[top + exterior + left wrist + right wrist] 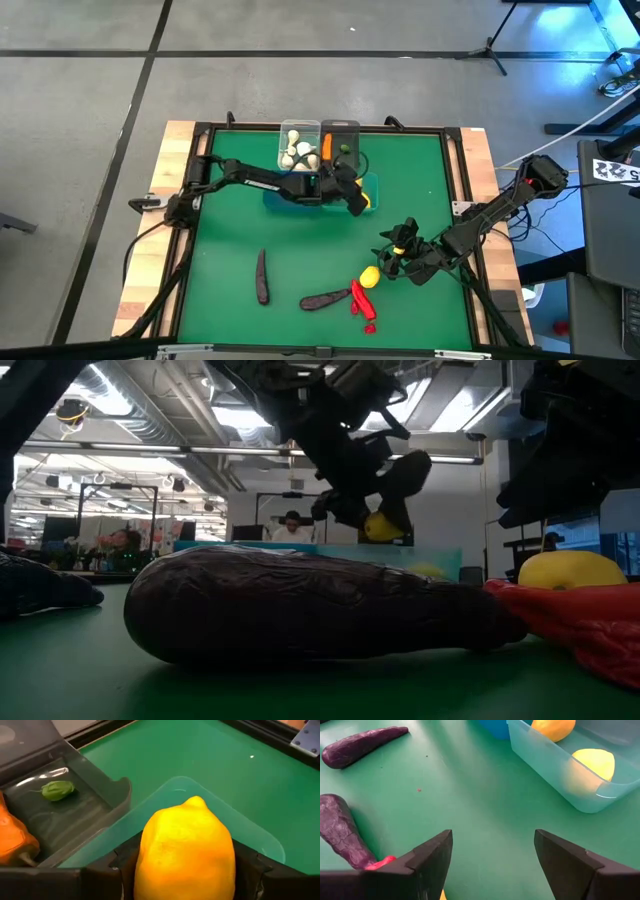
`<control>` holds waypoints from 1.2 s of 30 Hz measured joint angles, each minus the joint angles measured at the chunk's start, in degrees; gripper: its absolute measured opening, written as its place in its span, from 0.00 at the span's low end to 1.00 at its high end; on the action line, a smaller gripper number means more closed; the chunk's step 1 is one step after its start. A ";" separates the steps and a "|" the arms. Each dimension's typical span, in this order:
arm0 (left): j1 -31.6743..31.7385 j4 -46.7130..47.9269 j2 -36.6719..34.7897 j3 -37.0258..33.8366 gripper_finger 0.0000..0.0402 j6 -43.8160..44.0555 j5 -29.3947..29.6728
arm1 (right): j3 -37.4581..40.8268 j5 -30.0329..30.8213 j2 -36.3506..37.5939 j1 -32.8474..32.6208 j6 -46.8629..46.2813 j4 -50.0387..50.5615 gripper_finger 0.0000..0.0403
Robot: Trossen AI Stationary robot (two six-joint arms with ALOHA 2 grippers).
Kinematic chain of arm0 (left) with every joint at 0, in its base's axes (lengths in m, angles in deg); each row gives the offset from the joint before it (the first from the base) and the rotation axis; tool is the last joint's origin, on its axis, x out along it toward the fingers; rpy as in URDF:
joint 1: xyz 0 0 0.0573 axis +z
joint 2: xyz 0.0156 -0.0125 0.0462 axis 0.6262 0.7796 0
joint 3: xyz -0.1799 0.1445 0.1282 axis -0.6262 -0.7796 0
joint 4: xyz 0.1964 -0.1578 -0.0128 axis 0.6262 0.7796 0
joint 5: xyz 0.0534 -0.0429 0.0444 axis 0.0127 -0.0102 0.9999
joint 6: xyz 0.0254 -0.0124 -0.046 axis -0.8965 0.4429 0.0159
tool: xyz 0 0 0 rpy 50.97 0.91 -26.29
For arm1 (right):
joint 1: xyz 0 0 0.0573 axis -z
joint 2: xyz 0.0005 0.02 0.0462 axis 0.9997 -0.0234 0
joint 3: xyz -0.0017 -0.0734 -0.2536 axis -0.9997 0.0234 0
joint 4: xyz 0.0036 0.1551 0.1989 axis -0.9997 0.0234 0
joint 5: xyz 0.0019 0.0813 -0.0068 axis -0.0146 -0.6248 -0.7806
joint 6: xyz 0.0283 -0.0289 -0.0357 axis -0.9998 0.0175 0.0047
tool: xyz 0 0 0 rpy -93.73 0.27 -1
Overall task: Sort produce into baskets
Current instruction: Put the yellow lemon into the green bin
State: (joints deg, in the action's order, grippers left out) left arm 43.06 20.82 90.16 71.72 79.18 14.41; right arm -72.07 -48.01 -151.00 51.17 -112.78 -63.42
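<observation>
Overhead, a yellow lemon (187, 851) is held clamped in the left gripper (358, 203) just above the pale teal basket (260, 837). Near that basket, the right gripper (492, 862) is seen with fingers spread, empty, beside two eggplants (342, 832). No legible writing is found.

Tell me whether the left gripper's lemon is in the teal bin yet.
Not yet. The left gripper holds the lemon between its fingers, above the teal bin, not resting inside.
</observation>
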 joint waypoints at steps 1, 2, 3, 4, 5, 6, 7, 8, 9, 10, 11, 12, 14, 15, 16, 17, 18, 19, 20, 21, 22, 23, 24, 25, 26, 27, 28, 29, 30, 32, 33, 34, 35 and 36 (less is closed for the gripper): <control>0.00 -0.16 0.00 0.00 0.51 0.16 0.02 | 0.00 0.00 0.00 0.02 0.00 -0.01 0.70; 0.00 -0.57 0.15 0.05 0.51 0.15 0.04 | 0.00 0.00 0.00 0.02 0.00 -0.04 0.70; 0.00 -0.49 0.21 0.07 0.51 0.08 0.07 | 0.00 0.00 0.00 0.02 -0.01 -0.02 0.70; -0.07 -0.07 0.33 0.06 0.51 -0.06 0.04 | 0.00 0.00 0.00 0.02 0.00 -0.03 0.70; -0.18 0.33 0.45 0.04 0.51 -0.17 0.05 | 0.00 0.00 0.00 0.02 0.00 0.00 0.70; -0.21 0.43 0.68 0.00 0.51 -0.21 0.07 | 0.00 0.00 0.00 0.02 -0.02 0.01 0.70; -0.21 0.24 0.82 0.01 0.51 -0.22 0.07 | 0.00 0.00 0.00 0.02 -0.02 0.02 0.70; -0.21 0.29 0.86 0.02 0.51 -0.27 0.11 | 0.00 0.00 0.00 0.02 -0.02 -0.02 0.70; -0.21 0.52 0.88 0.02 0.51 -0.36 0.13 | 0.00 0.00 0.00 0.02 0.00 0.00 0.70; -0.21 0.70 0.90 0.02 0.51 -0.46 0.13 | 0.00 0.00 0.00 0.02 -0.02 0.00 0.70; -0.19 1.03 0.90 0.02 0.51 -0.49 0.15 | 0.00 0.00 0.00 0.02 -0.02 0.00 0.70; -0.09 1.47 0.90 0.02 0.51 -0.79 0.15 | 0.00 0.00 0.00 0.02 -0.02 0.00 0.70; 0.00 1.95 0.90 0.02 0.51 -3.38 0.17 | 0.00 0.00 0.00 0.02 -0.02 0.00 0.70; 0.00 1.97 0.94 0.02 0.52 -4.77 0.15 | 0.00 0.00 0.00 0.02 -0.02 -0.01 0.70; 0.00 1.94 0.94 0.02 0.52 -5.85 0.04 | 0.00 0.00 0.00 0.02 -0.02 -0.02 0.70; 0.00 1.90 0.94 0.02 0.54 -6.67 -0.30 | 0.00 0.00 0.00 0.02 0.01 -0.01 0.70; -0.02 1.87 0.94 0.02 0.55 -7.38 -0.76 | 0.00 0.00 0.00 0.02 0.25 0.00 0.70; -0.13 1.91 0.94 0.02 0.57 -7.83 -0.97 | 0.00 0.00 0.00 0.02 0.80 -0.02 0.70; -0.17 1.93 0.94 0.02 0.59 -8.41 -1.05 | 0.00 0.00 0.00 0.02 0.96 0.00 0.70; -0.17 1.93 0.94 0.02 0.61 -8.94 -1.10 | 0.00 0.00 0.00 0.01 1.01 0.00 0.70; -0.21 1.93 0.94 0.02 0.63 -9.06 -1.15 | 0.00 0.00 0.00 0.01 1.01 -0.01 0.70; -0.21 1.93 0.94 0.02 0.65 -9.03 -1.16 | 0.00 0.00 0.00 0.00 1.01 -0.02 0.70; -0.20 1.95 0.94 0.02 0.67 -8.92 -1.16 | 0.00 0.00 0.00 0.02 1.01 -0.02 0.70; -0.17 2.02 0.94 0.02 0.69 -8.88 -1.16 | 0.00 0.00 0.00 0.02 1.01 -0.02 0.70; -0.17 2.02 0.94 0.02 0.70 -8.86 -1.16 | 0.00 0.00 0.00 0.02 1.01 -0.02 0.70; -0.17 2.01 0.94 0.02 0.71 -8.88 -1.16 | 0.00 0.00 0.00 0.02 1.01 -0.02 0.70; -0.17 1.99 0.94 0.02 0.72 -9.25 -1.15 | 0.00 0.00 0.00 0.02 1.01 -0.02 0.70; -0.29 1.98 0.94 0.02 0.72 -9.99 -1.15 | 0.00 0.00 0.00 0.01 1.01 -0.02 0.70; -0.52 2.00 0.90 0.02 0.72 -10.86 -1.14 | 0.00 0.00 0.00 0.02 1.01 -0.02 0.70; -1.45 1.90 0.74 0.02 0.72 -12.57 -1.14 | 0.00 0.00 0.00 0.02 1.04 0.02 0.70; -2.07 1.80 0.51 0.02 0.71 -13.20 -1.14 | 0.00 0.00 0.00 0.02 1.03 0.08 0.70; -2.80 1.84 0.23 0.02 0.71 -13.63 -1.20 | 0.00 0.00 0.00 0.02 1.05 0.24 0.70; -3.60 1.77 0.05 0.02 0.71 -13.82 -1.27 | 0.00 -0.02 0.00 0.02 1.06 0.52 0.70; -4.39 1.61 -0.04 0.05 0.71 -14.19 -1.52 | 0.00 -0.19 0.00 0.02 1.05 0.70 0.70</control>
State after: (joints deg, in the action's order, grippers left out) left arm 38.68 22.43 90.12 71.77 64.98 12.89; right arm -72.07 -48.20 -151.00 51.19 -111.74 -62.72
